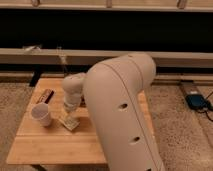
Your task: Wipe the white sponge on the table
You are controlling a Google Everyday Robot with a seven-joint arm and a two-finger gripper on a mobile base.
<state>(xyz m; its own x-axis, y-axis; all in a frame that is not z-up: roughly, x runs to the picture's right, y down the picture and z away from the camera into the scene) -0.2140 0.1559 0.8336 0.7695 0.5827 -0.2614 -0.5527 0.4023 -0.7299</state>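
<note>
The white sponge (69, 123) is held in my gripper over the light wooden table (47, 145), left of centre. My gripper (70, 114) points down at a slight tilt and holds the sponge, hiding part of it. The large pale arm (120, 115) fills the middle of the view and covers the right half of the table top.
A white paper cup (41, 114) stands just left of the sponge. A small dark flat object (45, 95) lies behind the cup near the far left edge. A blue device (197, 102) with a cable lies on the floor at the right. A long bench runs behind the table.
</note>
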